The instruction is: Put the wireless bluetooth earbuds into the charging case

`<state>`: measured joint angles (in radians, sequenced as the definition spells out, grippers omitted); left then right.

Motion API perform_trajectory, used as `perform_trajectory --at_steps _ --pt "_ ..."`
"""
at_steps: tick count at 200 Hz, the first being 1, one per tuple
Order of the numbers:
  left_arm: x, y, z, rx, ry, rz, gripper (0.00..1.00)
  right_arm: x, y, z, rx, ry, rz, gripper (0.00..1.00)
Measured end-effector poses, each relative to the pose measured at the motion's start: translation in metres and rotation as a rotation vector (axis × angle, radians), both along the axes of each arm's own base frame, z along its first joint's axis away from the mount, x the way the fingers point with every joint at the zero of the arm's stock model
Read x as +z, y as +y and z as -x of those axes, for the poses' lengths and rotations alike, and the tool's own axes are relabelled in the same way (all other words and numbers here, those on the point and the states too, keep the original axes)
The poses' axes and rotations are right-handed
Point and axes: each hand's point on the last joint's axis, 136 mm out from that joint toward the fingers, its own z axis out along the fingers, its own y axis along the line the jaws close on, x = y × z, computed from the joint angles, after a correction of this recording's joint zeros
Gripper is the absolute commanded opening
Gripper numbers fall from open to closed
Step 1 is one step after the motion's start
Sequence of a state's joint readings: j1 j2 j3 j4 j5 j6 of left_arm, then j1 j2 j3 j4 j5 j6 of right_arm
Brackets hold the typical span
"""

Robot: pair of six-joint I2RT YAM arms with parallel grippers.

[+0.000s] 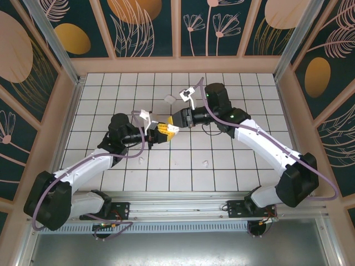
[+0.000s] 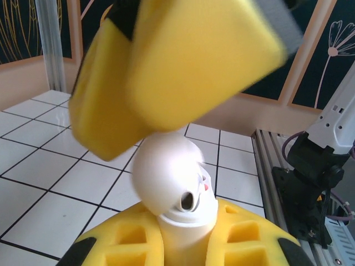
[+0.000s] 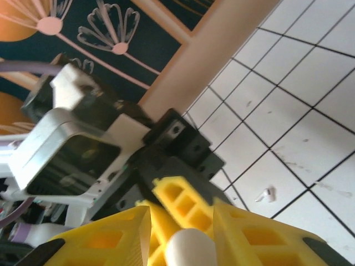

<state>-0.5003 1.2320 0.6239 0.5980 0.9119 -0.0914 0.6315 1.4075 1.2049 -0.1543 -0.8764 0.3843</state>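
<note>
Case (image 2: 170, 178) partly hidden by right claw (image 1: 168, 127)

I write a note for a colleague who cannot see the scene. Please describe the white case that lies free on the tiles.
On the white tiled table, look at the far half, near its middle. A rounded white case lies alone there. Unlike the second case gripped between yellow fingers, nothing touches it, and it is far bigger than the tiny earbuds.

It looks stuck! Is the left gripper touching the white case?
Touching. Left wrist view shows yellow fingers of the left gripper pressed against the white case.
</note>
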Motion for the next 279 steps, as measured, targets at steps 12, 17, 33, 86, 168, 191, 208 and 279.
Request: perform_trajectory --at_steps 12,17,33,86,168,191,208,279 --pt "0.0 -0.001 -0.002 0.002 0.007 0.001 0.0 0.001 0.001 0.004 0.02 0.005 -0.006 0.35" --pt "0.0 -0.001 -0.002 0.002 0.008 0.001 0.0 0.001 0.001 0.005 0.025 0.006 -0.008 0.35" --pt "0.0 -0.001 -0.003 0.004 0.014 0.001 0.0 0.002 0.001 0.008 0.039 0.009 -0.012 0.35" --pt "-0.002 -0.003 -0.002 0.001 0.041 0.001 0.0 -0.001 -0.001 0.009 0.036 0.0 0.006 0.33" --pt "0.005 -0.004 -0.008 0.025 0.162 0.041 0.0 -0.004 -0.015 -0.002 -0.089 -0.102 0.035 0.14" --pt "0.008 -0.006 -0.011 0.025 0.216 0.052 0.0 -0.004 -0.02 -0.008 -0.145 -0.151 0.033 0.14" --pt "0.01 -0.007 -0.013 0.027 0.24 0.058 0.0 -0.003 -0.023 -0.011 -0.178 -0.183 0.03 0.16" --pt "0.022 0.003 -0.047 0.219 0.202 0.066 0.0 0.024 -0.061 -0.028 -0.411 -0.303 0.046 0.49"
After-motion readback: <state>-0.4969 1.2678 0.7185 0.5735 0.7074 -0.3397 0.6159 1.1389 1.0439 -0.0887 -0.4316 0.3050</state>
